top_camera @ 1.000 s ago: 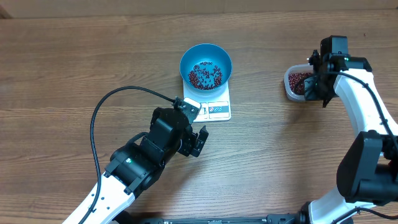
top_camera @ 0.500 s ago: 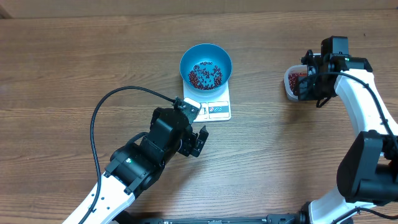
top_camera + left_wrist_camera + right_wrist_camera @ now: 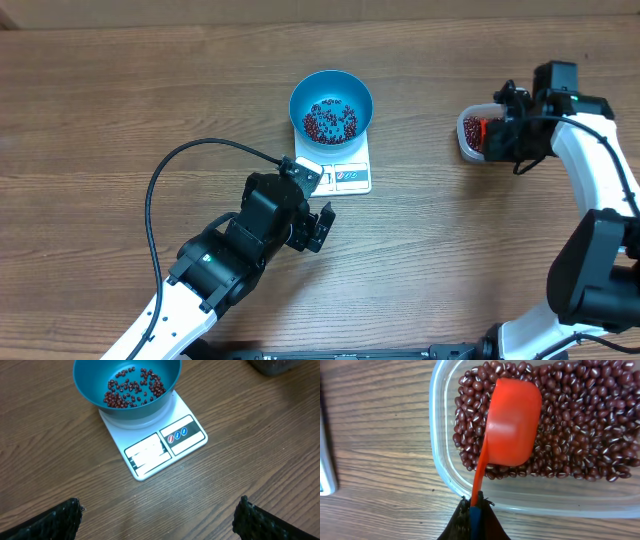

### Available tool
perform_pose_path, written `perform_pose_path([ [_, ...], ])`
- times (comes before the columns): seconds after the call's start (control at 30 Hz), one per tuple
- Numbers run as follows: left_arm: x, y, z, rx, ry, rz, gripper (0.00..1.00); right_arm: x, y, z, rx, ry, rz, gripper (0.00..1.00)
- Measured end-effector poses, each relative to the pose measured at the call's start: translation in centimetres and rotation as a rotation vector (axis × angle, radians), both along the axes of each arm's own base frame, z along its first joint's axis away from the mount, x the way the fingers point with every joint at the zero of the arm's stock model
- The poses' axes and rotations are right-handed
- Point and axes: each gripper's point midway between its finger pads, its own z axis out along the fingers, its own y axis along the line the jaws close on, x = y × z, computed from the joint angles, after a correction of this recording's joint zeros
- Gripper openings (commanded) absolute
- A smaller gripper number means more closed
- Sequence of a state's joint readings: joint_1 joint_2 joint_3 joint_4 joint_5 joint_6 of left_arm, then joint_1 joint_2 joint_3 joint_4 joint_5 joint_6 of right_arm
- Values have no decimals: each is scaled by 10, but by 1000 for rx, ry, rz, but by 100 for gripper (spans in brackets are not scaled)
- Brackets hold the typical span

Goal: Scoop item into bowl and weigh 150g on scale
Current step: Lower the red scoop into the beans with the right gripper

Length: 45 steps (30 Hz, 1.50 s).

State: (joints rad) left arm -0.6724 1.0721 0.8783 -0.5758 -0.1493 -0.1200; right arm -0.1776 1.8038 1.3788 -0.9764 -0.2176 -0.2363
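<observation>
My left pincer (image 3: pixel 160 520) hangs spread wide near the middle of the worktop (image 3: pixel 120 100), just before the scale (image 3: pixel 346 174), where the blue bowl (image 3: pixel 331 92) sits holding some beans (image 3: pixel 330 122). Toward the right edge, my right pincer (image 3: pixel 474 510) is clamped on a red scoop (image 3: pixel 512 422) over more beans in the clear tub (image 3: pixel 440 435)

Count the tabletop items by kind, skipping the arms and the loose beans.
Blue bowl: 1
Clear tub: 1
White scale: 1
Red scoop: 1
Total: 4
</observation>
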Motion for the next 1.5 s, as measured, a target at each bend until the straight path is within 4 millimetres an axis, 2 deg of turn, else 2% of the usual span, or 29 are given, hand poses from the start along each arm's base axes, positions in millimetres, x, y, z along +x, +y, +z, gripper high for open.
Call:
perform_pose_path([
  [0.2, 0, 0, 0, 0, 0, 0, 100, -4, -1, -3, 97, -3, -27, 4],
  [0.43, 0, 0, 0, 0, 0, 0, 99, -4, 2, -2, 126, -5, -31, 4],
  [0.93, 0, 0, 0, 0, 0, 0, 100, -5, -9, 1, 248, 13, -208, 4],
  [1.5, 0, 0, 0, 0, 0, 0, 100, -4, -13, -1, 309, 32, -290, 4],
])
